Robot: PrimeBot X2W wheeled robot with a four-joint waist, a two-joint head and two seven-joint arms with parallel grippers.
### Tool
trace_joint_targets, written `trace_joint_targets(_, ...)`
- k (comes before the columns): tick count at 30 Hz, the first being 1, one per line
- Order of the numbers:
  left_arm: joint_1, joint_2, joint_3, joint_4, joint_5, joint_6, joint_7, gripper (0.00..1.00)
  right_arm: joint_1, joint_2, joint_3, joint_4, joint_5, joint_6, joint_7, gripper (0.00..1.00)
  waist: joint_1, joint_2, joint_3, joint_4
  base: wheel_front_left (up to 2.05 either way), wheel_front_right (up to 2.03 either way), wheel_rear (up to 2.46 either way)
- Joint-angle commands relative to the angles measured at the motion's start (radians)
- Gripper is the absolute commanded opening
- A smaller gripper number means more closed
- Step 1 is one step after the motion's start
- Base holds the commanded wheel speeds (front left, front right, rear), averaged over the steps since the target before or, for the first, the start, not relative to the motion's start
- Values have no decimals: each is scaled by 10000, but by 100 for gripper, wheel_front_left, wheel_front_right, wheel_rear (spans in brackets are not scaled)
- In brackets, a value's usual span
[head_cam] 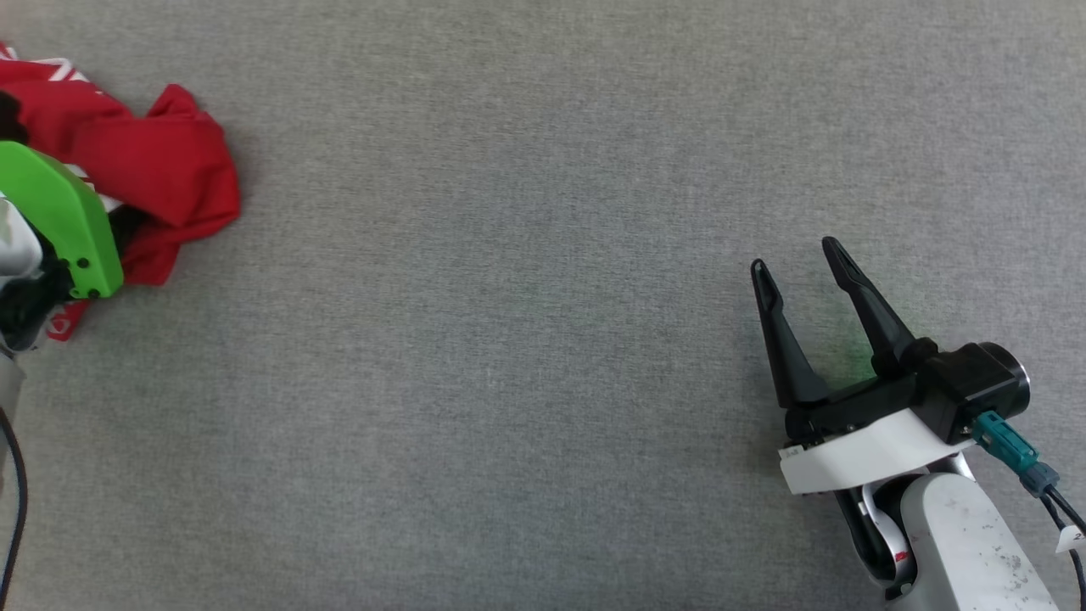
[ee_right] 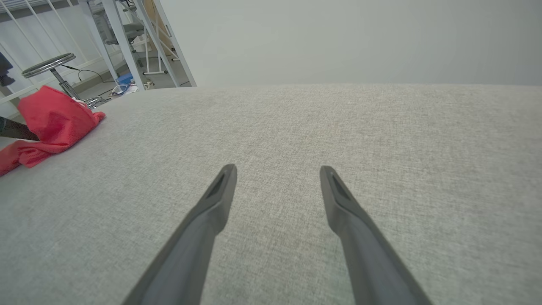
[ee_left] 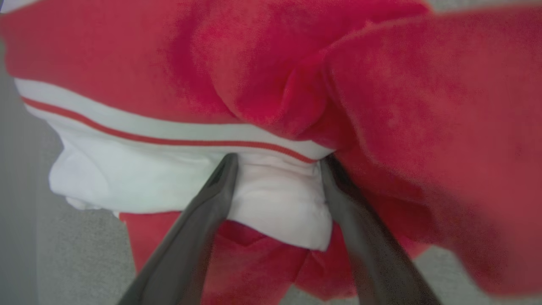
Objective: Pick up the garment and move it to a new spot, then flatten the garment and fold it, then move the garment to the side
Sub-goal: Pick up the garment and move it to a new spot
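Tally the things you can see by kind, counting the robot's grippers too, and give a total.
Garment: 1
Grippers, left gripper and right gripper: 2
Stool: 1
Grey surface: 1
Total: 5

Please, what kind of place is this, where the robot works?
Probably a robotics lab or workshop: a wide grey cloth-covered table, and beyond it white metal frames and a round stool on a bare floor.

Garment (head_cam: 170, 161): bright red, white sleeve panel (ee_left: 148, 182), thin red stripe on white trim.
Table cover (head_cam: 509, 339): pale grey, fine woven fleck.
Left gripper (ee_left: 277, 163): dark grey fingers (ee_left: 203, 220), lime-green housing (head_cam: 59, 221).
Right gripper (head_cam: 796, 256): black fingers (head_cam: 785, 339), white bracket (head_cam: 857, 454), teal plug (head_cam: 1005, 441).
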Motion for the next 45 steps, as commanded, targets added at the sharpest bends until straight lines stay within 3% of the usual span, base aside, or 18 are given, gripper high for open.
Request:
trace_joint_targets(1, -9, -27, -195, 123, -247, -26, 205, 79, -161, -29, -20, -51, -75, -6, -47, 100, -1, 0, 309, -308, 0, 0, 0)
trace_joint_targets(2, 26, -36, -260, 136, -399, -26, 239, 18, -156, -32, -42, -37, -77, -6, -47, 100, -1, 0, 295, -294, 0, 0, 0)
trace_joint_targets(3, 53, -42, -311, 122, -500, -26, 218, 0, -150, -32, -64, -20, -81, -6, -47, 100, -1, 0, 267, -273, 0, 0, 0)
trace_joint_targets(10, 124, 121, -609, -36, -496, -26, -969, 0, -25, 14, -111, 197, -100, -6, -47, 100, -1, 0, -433, -27, 0, 0, 0)
trace_joint_targets(16, -11, 338, -750, -626, 324, 120, -2519, 0, 260, 124, -246, 394, -3, -6, -47, 100, -1, 0, -1420, 110, 0, 0, 0)
trace_joint_targets(21, -195, 623, -1032, -1882, 1199, 305, -3452, 0, 689, 304, -483, 604, 146, -6, -47, 100, -1, 0, -2581, 113, 0, 0, 0)
trace_joint_targets(26, -258, 571, -1398, -3170, 1617, 283, -3684, 0, 1021, 463, -730, 688, 285, -6, -47, 100, -1, 0, -3335, -91, 0, 0, 0)
trace_joint_targets(30, -250, 251, -1746, -4121, 1736, 248, -3705, 0, 1214, 546, -874, 715, 328, -6, -47, 100, -1, 0, -3757, -410, 0, 0, 0)
trace_joint_targets(37, -214, -926, -2426, -5108, 1818, 250, -4044, 0, 1453, 608, -1203, 681, 363, -6, -47, 100, -1, 0, -4216, -1320, 0, 0, 0)
trace_joint_targets(45, -160, -2472, -3250, -4700, 1912, 230, -4893, 0, 1548, 628, -1386, 545, 458, -6, -47, 100, -1, 0, -4109, -2633, 0, 0, 0)
